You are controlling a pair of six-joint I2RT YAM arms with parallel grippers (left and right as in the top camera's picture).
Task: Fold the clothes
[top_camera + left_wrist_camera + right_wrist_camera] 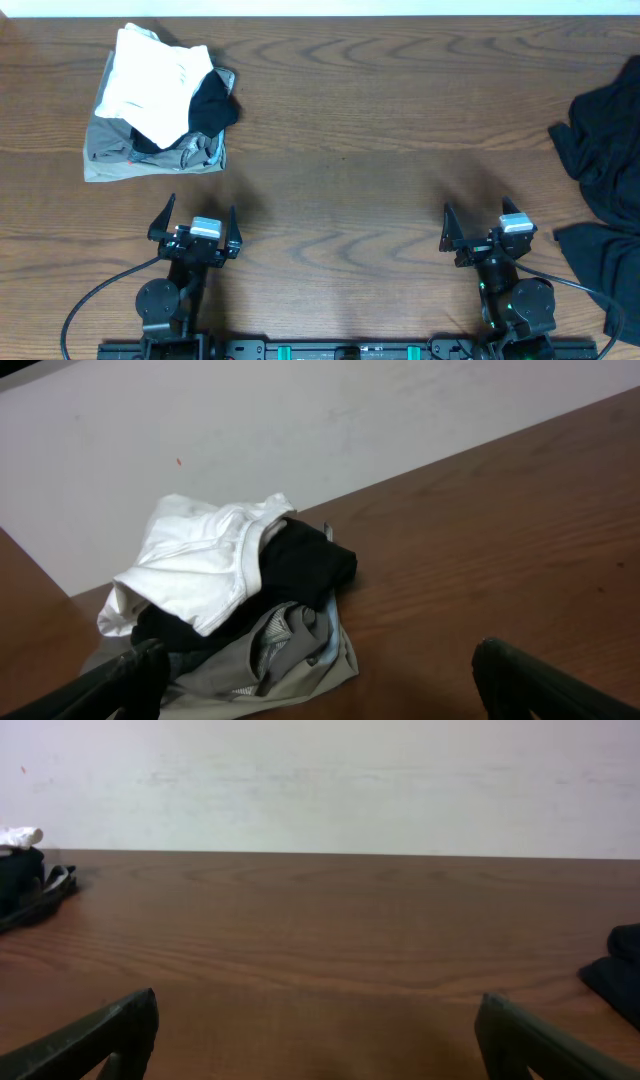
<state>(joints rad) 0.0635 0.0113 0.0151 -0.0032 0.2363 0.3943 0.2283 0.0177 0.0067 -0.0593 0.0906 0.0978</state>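
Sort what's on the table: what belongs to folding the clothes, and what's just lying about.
For the job: black shirt, crumpled at the right edge; left gripper and right gripper, both open, empty.
Lying about: white garment, grey garment under it, dark piece between them, piled at far left.

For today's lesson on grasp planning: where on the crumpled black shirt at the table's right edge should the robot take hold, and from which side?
On the black shirt, probably the lobe nearest the open right end effector. Its edge lies low on the table, facing the middle, so come from that side; the rest runs out of view.
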